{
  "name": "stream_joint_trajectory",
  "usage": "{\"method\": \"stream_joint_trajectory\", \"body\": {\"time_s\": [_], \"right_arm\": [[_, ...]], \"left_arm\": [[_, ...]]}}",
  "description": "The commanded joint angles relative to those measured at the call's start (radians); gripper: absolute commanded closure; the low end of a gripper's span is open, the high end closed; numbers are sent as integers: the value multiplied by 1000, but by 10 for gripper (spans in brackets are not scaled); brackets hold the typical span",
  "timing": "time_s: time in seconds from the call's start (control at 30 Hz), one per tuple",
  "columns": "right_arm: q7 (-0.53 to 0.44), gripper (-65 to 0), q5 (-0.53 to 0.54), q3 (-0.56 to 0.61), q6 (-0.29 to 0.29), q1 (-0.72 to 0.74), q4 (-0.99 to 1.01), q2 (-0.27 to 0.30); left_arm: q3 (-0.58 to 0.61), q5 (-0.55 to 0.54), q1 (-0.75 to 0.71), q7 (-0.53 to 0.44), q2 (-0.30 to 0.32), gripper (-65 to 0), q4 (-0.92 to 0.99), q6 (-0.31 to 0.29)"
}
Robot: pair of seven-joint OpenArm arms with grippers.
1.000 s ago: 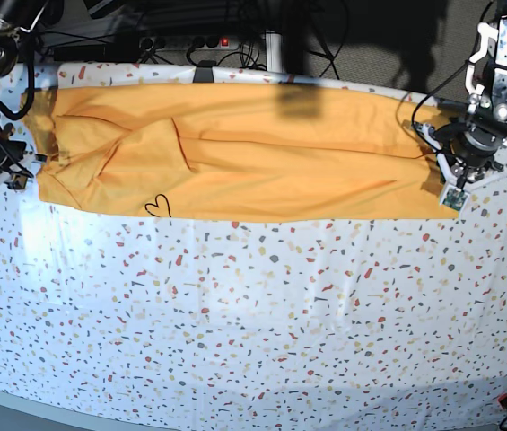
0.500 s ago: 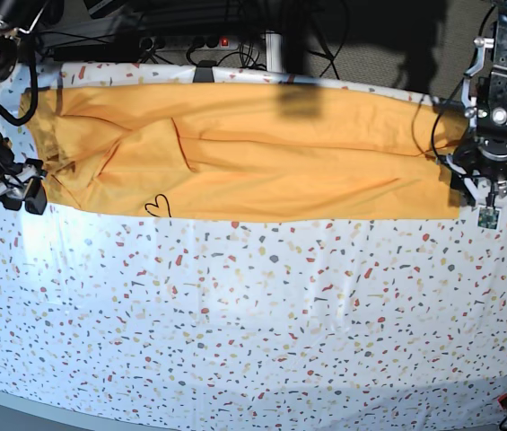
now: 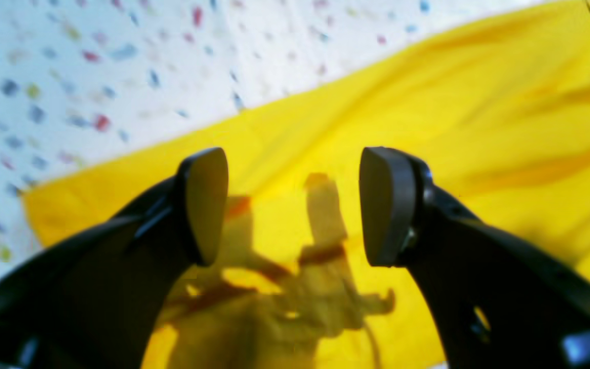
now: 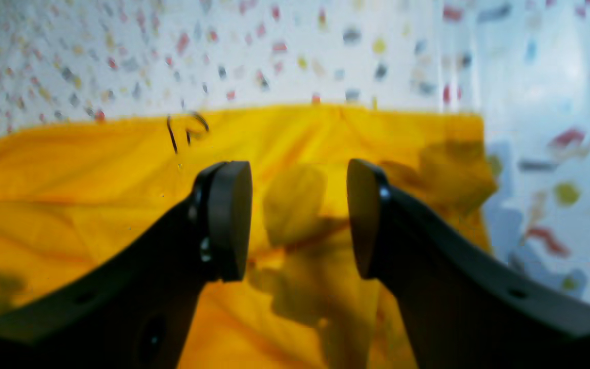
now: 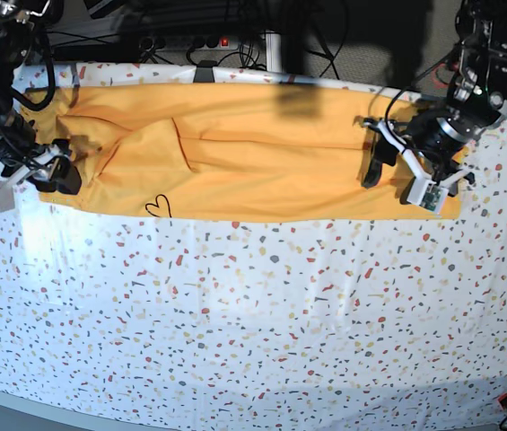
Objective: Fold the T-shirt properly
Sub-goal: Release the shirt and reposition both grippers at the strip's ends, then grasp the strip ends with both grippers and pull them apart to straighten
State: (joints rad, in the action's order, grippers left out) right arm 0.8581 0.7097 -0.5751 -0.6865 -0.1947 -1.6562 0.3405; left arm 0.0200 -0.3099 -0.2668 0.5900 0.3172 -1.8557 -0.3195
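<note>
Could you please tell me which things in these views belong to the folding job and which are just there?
Part of the job:
- T-shirt, folded into a long band
- left gripper, open above it
- right gripper, open above it

Just there:
- speckled tablecloth
- cables behind the table

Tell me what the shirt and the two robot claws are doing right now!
T-shirt: folded into a long strip, lying flat on the speckled tablecloth, heart drawing showing at its near edge.
Left gripper: open, above the shirt's end, holding nothing.
Right gripper: open, above the shirt's other end, holding nothing.
</note>
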Motion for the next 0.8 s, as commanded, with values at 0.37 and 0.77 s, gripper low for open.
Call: {"method": "stream_joint_trajectory", "body": {"time_s": [0.37,0.77], "right_arm": [[-200,-299,-349,266,33,-14,76,0],[-233,-299,-453,272,134,276,390,6]], "left_arm": [[-5,-5,96,-83,-5,-390,330,1],[-4,-5,274,-84,-40,-390,528,0]]}}
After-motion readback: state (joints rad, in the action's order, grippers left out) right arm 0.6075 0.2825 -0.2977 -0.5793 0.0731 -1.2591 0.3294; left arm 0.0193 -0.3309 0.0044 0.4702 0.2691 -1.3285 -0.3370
